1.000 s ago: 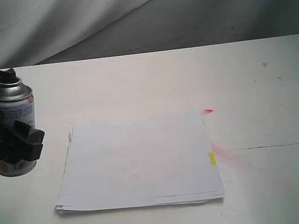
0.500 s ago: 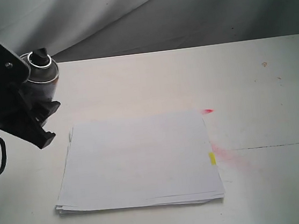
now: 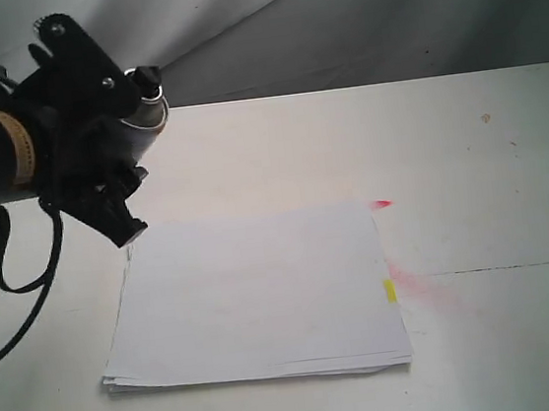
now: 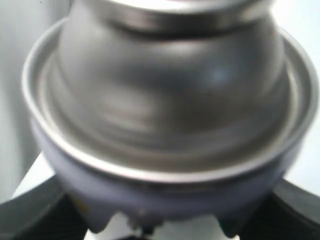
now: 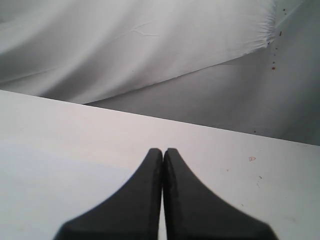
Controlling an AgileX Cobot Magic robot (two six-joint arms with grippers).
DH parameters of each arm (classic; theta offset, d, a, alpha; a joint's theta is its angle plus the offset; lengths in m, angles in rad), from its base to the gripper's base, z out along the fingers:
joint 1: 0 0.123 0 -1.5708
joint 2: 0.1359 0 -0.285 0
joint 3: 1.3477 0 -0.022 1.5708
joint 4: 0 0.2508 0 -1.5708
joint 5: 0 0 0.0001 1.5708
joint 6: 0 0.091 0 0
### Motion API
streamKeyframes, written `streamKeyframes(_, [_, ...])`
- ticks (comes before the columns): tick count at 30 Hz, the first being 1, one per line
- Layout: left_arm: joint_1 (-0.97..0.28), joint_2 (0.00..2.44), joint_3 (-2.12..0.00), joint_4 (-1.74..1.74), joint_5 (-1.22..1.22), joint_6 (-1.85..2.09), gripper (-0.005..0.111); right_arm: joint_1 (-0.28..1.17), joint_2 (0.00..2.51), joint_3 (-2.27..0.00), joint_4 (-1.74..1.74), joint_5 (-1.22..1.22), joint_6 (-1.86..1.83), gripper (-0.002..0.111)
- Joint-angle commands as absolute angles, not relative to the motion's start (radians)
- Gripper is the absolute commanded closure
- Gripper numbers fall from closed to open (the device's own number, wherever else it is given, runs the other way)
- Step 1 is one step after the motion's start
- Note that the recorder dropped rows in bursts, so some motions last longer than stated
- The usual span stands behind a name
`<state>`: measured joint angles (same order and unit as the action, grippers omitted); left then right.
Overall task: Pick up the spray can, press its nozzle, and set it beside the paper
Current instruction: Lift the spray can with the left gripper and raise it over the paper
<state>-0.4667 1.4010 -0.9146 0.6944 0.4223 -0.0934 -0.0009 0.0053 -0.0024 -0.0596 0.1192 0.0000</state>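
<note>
My left gripper [image 3: 116, 159] is shut on the spray can [image 3: 145, 113] and holds it tilted in the air above the paper's far left corner. Only the can's silver top and its black nozzle [image 3: 148, 78] show past the gripper in the exterior view. In the left wrist view the can's silver domed top [image 4: 170, 95] fills the picture, with dark fingers [image 4: 35, 212] at either side. The paper [image 3: 255, 297] lies flat in a stack on the table, a yellow tab [image 3: 390, 291] at its right edge. My right gripper [image 5: 163, 152] is shut and empty over bare table; the exterior view does not show it.
The white table [image 3: 466, 144] has a red spray stain [image 3: 417, 283] and a small red mark [image 3: 381, 203] right of the paper. A grey cloth backdrop [image 3: 333, 20] hangs behind the table's far edge. A black cable [image 3: 6, 286] loops down from the left arm.
The left gripper has lifted the spray can off the table at the far left, carried it up and to the right, and tilted it toward the paper.
</note>
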Motion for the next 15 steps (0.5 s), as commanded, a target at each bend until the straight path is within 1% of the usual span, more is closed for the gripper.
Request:
streamKeyframes(1, [-0.617, 1.499, -0.984, 1.162, 0.698, -0.500, 0.107, 0.003, 0.000, 0.000, -0.068, 0.118, -0.008, 0.108])
streamKeyframes(4, [-0.650, 1.560, -0.984, 1.167, 0.705, -0.554, 0.107, 0.003, 0.000, 0.000, -0.068, 0.118, -0.008, 0.108])
streamKeyframes(7, [-0.652, 1.625, -0.984, 1.185, 0.709, -0.677, 0.107, 0.003, 0.000, 0.000, -0.068, 0.118, -0.008, 0.108])
streamKeyframes(11, [-0.652, 1.719, -0.982, 1.251, 0.719, -0.701, 0.107, 0.003, 0.000, 0.000, -0.068, 0.118, -0.008, 0.108])
streamKeyframes(15, [-0.668, 1.792, -0.982, 1.339, 0.822, -0.707, 0.107, 0.003, 0.000, 0.000, -0.068, 0.118, -0.008, 0.108])
